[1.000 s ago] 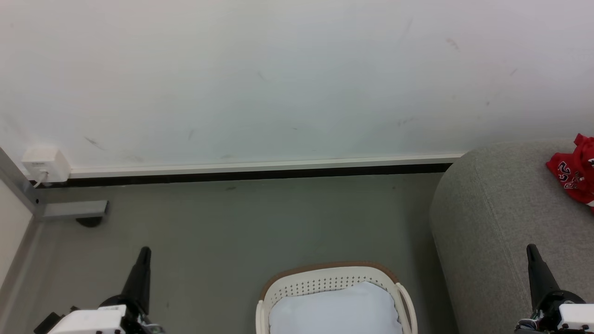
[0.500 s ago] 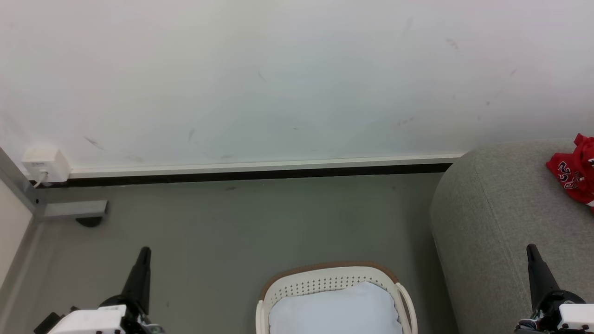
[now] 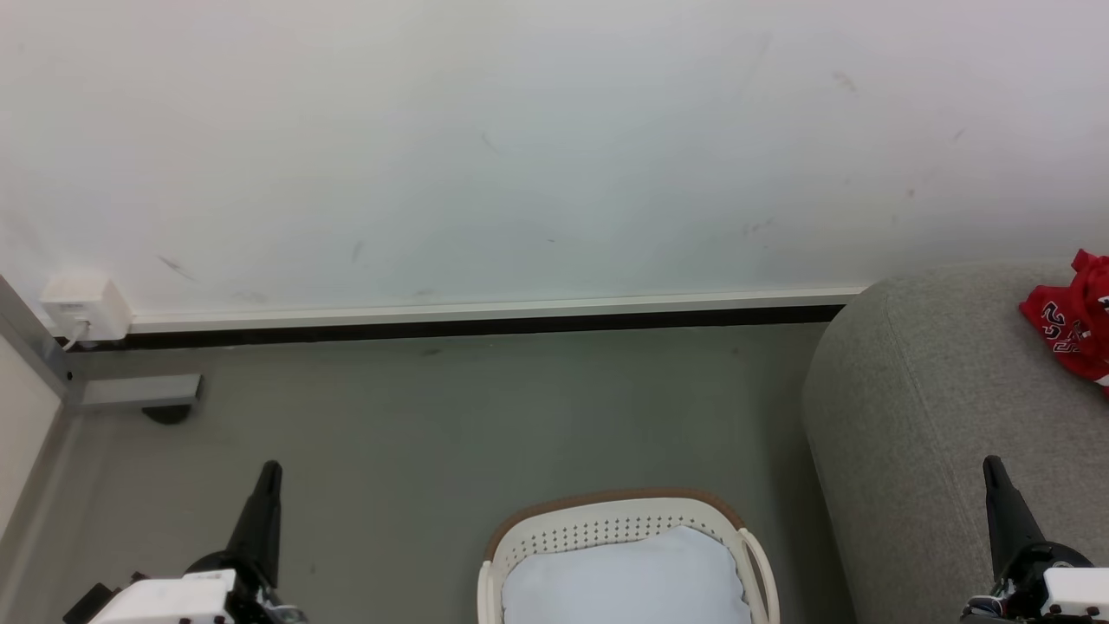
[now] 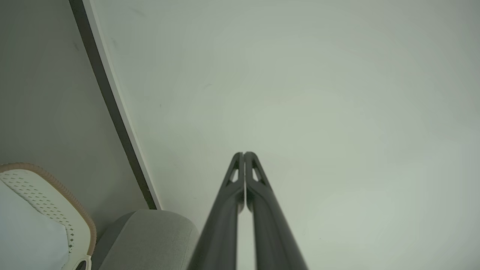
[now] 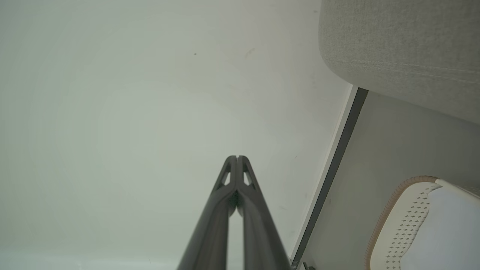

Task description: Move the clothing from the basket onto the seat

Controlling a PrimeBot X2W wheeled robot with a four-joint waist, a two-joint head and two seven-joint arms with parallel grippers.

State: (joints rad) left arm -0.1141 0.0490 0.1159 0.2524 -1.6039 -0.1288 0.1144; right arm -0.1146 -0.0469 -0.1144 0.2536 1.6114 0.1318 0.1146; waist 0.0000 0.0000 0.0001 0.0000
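The red jersey (image 3: 1074, 321) lies crumpled on the grey sofa (image 3: 936, 407) at the right edge of the head view. The white basket (image 3: 606, 529) with a brown rim stands on the floor at the bottom centre, with a pale blue-white cloth (image 3: 624, 581) inside it. My left gripper (image 3: 270, 472) is at the lower left, shut and empty, its fingertips (image 4: 240, 159) pressed together. Over the sofa's front at the lower right, my right gripper (image 3: 990, 464) is shut on nothing as well. The basket (image 5: 405, 217) and sofa (image 5: 397, 48) appear in the right wrist view too.
A white wall (image 3: 520, 147) with a pale skirting strip (image 3: 485, 310) runs across the back. A white socket box (image 3: 82, 305) sits at the far left above a grey metal leg (image 3: 130, 392). Grey floor (image 3: 485, 416) lies between basket and wall.
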